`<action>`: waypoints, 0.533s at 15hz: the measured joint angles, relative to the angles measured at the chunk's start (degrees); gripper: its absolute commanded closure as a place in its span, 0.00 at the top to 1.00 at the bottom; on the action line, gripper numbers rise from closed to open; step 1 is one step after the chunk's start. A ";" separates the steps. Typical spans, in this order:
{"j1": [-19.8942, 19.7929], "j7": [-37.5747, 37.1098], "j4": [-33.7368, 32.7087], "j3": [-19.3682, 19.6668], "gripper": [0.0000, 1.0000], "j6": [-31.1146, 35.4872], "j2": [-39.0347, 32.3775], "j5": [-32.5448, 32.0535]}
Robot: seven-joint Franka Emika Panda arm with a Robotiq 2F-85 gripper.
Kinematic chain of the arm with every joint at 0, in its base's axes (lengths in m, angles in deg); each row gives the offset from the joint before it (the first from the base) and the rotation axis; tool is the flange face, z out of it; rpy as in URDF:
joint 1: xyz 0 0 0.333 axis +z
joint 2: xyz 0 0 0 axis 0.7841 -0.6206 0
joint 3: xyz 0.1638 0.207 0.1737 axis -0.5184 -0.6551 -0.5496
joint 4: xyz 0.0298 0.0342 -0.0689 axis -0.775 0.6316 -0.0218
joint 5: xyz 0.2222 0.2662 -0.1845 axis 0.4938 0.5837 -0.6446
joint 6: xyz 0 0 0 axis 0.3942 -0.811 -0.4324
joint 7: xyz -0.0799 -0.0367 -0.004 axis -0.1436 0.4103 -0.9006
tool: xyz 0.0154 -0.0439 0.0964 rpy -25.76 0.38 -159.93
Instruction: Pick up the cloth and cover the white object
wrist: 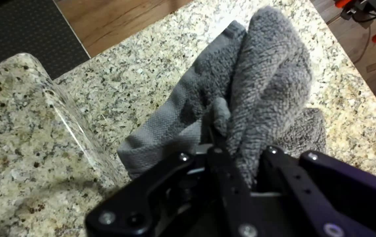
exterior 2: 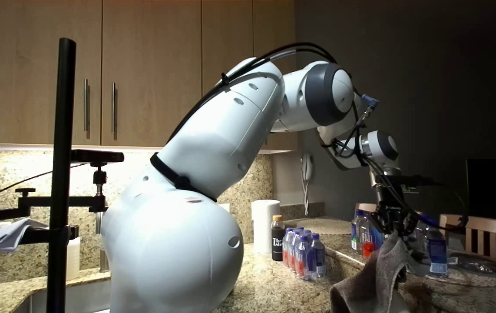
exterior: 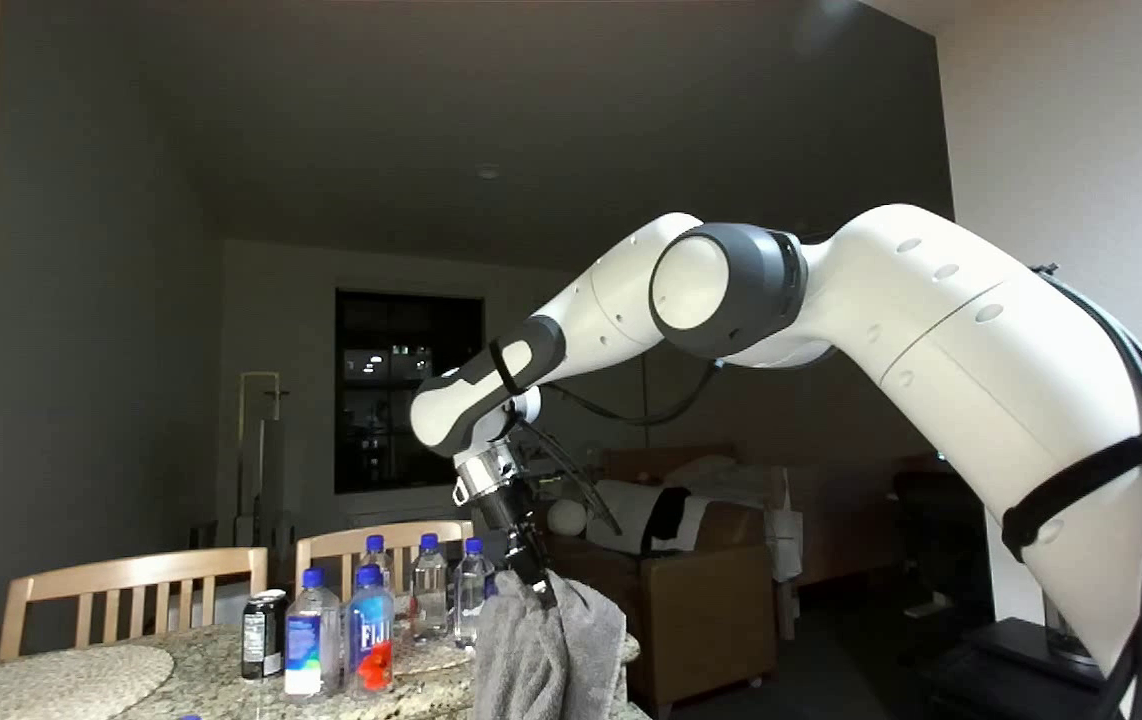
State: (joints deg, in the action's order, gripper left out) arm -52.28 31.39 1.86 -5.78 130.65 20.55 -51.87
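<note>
Grey terry cloth (exterior: 521, 655): here it hangs, directly below the black two-fingered tool (wrist: 245, 156), trailing out of frame at the bottom in both exterior views.
Tool: angled downward and clamped on that cloth, a bunched ridge of pile pinched in its grip.
Cloth's long axis: look at the wrist view, the thick fold runs from the grip toward the top of the picture, leaning a touch right, while a flatter flap fans out left.
Speckled granite surface (wrist: 135, 75): beneath the cloth, its raised ledge (wrist: 20, 131) over on the left in the wrist view; is any hem touching? Can't tell.
Clear plastic bottles with blue caps (exterior: 371, 615): up on the ledge side, near the hanging folds.
White object: no sure sighting! One pale patch (exterior 2: 399, 303) shows low by the cloth in an exterior view; can't say what it is.
Cloth's loose end: pick looks done, cover to go; I'd say it turns on getting this part, below the tool, over the target first, and the wad could land unspread.
</note>
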 measured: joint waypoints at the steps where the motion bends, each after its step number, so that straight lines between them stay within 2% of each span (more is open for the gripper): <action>1: -0.75 1.70 -0.01 0.01 0.09 -0.22 -0.38 0.53; 8: -4.23 11.01 -1.14 0.19 0.09 -8.75 -6.97 4.05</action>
State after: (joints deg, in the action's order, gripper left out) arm -56.51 42.40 0.72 -5.59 121.91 13.58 -47.82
